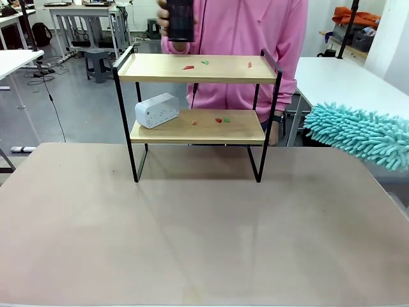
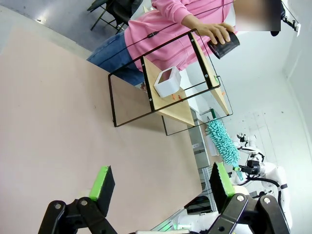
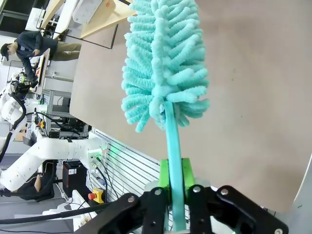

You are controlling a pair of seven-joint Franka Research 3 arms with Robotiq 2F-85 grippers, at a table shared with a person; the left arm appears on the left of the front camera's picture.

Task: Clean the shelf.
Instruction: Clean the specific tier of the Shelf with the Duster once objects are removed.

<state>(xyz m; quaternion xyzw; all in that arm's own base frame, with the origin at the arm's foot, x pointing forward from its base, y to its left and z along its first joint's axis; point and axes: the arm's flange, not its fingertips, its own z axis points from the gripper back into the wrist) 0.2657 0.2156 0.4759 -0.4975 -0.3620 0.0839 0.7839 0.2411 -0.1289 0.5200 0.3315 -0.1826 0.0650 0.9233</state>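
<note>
Right gripper [image 3: 175,178] pinches the teal duster [image 1: 358,131] at the right edge; left gripper [image 2: 161,181] is spread. Shelf [image 1: 160,68] stands centre, bearing a white box [image 1: 156,110] and crumbs [image 1: 189,66]; a person's hand [image 2: 214,31] holds a dark cup [image 1: 180,19] above it.

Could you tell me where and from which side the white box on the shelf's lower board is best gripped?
Probably pinch the white box across its front and back faces, coming in level through the open left side of the shelf: it stands on edge, and the top board blocks approach from above.
</note>
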